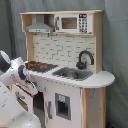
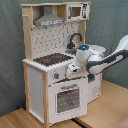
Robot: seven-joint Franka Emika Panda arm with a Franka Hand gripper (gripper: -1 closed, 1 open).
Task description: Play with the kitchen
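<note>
The kitchen stands on a wooden floor before a grey curtain, filling the centre of both exterior views. In the second exterior view the arm reaches in from 3 o'clock, its gripper against the front edge by the hob; whether the gripper is released or clenched cannot be told. The oven door sits at 6 o'clock of the hob, the hood at 12.

Grey-curtained lab backdrop

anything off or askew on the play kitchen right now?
One thing: the oven door on the kitchen looks slightly ajar in the second exterior view, its upper edge standing out from the cabinet. The end effector sits just above it. Nothing spilled or broken shows.
</note>
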